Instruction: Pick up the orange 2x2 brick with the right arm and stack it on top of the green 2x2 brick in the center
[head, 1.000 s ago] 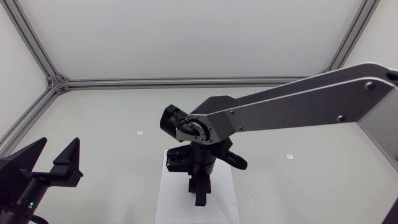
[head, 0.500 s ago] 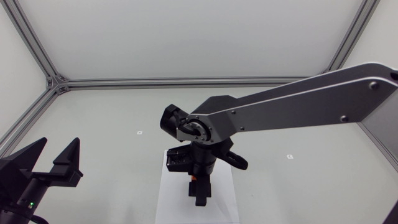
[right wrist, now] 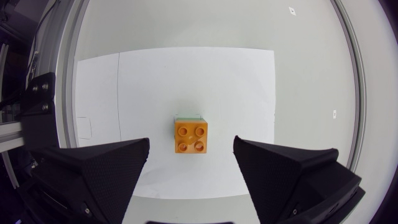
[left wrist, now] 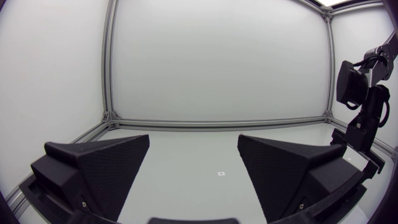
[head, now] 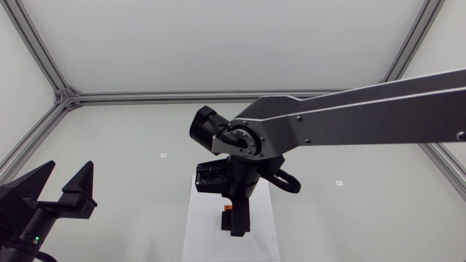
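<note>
Risen since a second ago, the right arm (head: 349, 116) holds the right hand (head: 234, 223) over the white sheet (head: 200, 236), baring the orange brick (head: 228, 209); the left hand (head: 70, 167) sits well off the sheet, fingers apart. Left wrist view: same wide gap. Right wrist view: fingers apart, clear of the orange brick stacked on the green brick (right wrist: 188, 116) mid-sheet.

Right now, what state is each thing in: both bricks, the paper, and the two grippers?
orange brick: stacked on the green one, not held.
green brick: under the orange one, only an edge showing.
white sheet: lying flat under the stack.
right gripper: open, over the stack, fingers clear of it.
left gripper: open, empty.
</note>
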